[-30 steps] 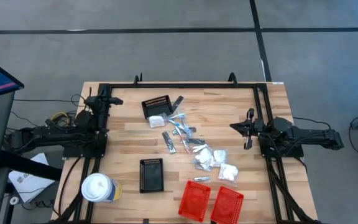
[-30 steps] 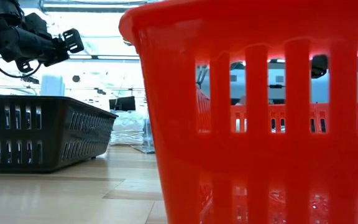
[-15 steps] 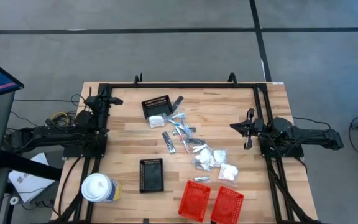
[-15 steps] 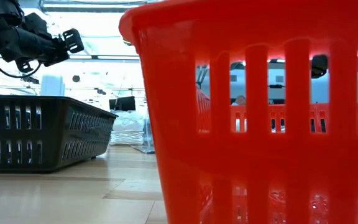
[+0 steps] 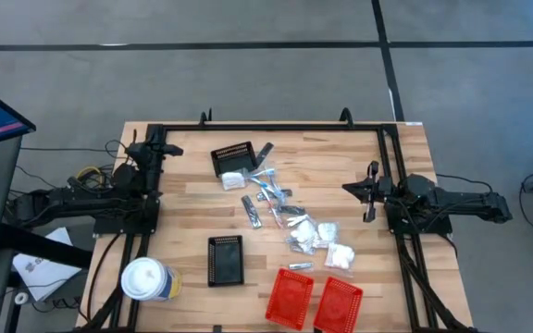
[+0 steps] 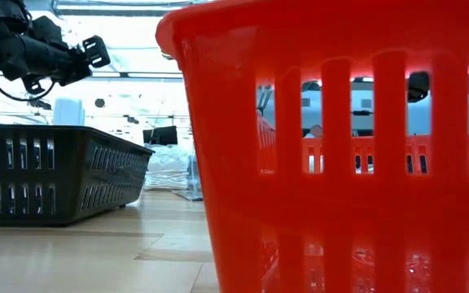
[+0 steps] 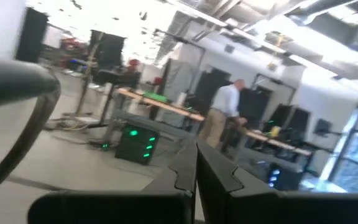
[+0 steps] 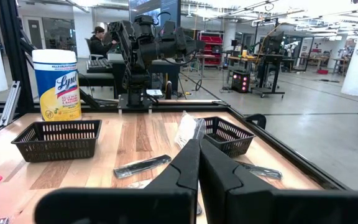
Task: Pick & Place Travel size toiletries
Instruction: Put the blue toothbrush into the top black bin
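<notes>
We note a grey floor (image 5: pixel 248 74) crossed by dark lines, workbenches (image 7: pixel 160 106) in a bright workshop, a person (image 7: pixel 222 118) standing there, and ceiling lights overhead.

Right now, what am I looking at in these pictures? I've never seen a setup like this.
Two robot arms sit at a wooden table. One picture looks straight down, one looks level across the tabletop, and one comes from a camera on each wrist. The left gripper and the right gripper each have two fingers; both are shut and hold nothing. In the middle lie the travel size toiletries: silvery tubes and white packets. Around them stand two black baskets, two red baskets and a white lidded canister. The red wall filling the level picture is one red basket close to that camera.
</notes>
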Controlling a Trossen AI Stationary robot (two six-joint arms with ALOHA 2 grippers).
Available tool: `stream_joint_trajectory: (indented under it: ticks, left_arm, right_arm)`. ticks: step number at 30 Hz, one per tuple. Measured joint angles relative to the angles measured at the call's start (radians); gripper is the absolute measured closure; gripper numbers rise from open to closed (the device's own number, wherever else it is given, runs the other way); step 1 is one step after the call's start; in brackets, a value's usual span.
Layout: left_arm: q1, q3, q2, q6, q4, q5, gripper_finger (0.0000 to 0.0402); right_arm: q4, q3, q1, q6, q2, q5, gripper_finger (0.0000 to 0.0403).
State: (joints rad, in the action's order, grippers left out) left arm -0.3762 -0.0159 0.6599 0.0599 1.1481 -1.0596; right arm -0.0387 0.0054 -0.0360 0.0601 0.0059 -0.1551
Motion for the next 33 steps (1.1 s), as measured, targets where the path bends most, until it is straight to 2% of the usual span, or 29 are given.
stream_joint_trajectory:
  ticks: [3,6,9,11,14,17,21,23,25,28,30,33]
  left_arm:
    - [0.011,-0.011,-0.001,-0.124,0.023,0.154,0.0400]
    - [0.014,-0.018,0.001,-0.275,0.059,0.383,0.0400]
    - [0.012,-0.060,-0.001,-0.276,0.111,0.624,0.0400]
    - [0.012,-0.093,-0.004,-0.281,0.147,0.720,0.0400]
    - [0.012,-0.130,-0.004,-0.308,0.157,0.776,0.0400]
    - [0.012,-0.140,-0.004,-0.314,0.156,0.778,0.0400]
    - [0.023,-0.140,-0.004,-0.424,0.154,0.787,0.0400]
    - [0.025,-0.140,-0.005,-0.465,0.153,0.854,0.0400]
    - [0.025,-0.140,-0.006,-0.487,0.154,0.966,0.0400]
    - [0.025,-0.140,-0.005,-0.469,0.154,1.064,0.0400]
    - [0.025,-0.140,-0.005,-0.425,0.152,1.075,0.0400]
    - [0.025,-0.136,-0.005,-0.357,0.151,1.075,0.0400]
  right_arm:
    - [0.000,0.000,0.000,0.000,0.000,0.000,0.0403]
    - [0.000,0.000,0.000,0.000,0.000,0.000,0.0403]
    - [0.000,0.000,0.000,0.000,0.000,0.000,0.0403]
    - [0.000,0.000,0.000,0.000,0.000,0.000,0.0403]
    - [0.000,0.000,0.000,0.000,0.000,0.000,0.0403]
    - [0.000,0.000,0.000,0.000,0.000,0.000,0.0403]
    - [-0.060,0.000,-0.005,0.056,0.000,0.000,0.0403]
    - [-0.112,0.000,-0.006,0.075,0.000,-0.001,0.0403]
    - [-0.169,0.000,-0.006,0.047,0.000,0.000,0.0403]
    - [-0.265,0.000,-0.006,0.033,0.001,-0.003,0.0403]
    - [-0.360,0.000,-0.012,0.078,0.000,-0.002,0.0403]
    - [-0.496,0.000,-0.011,0.060,0.000,0.000,0.0403]
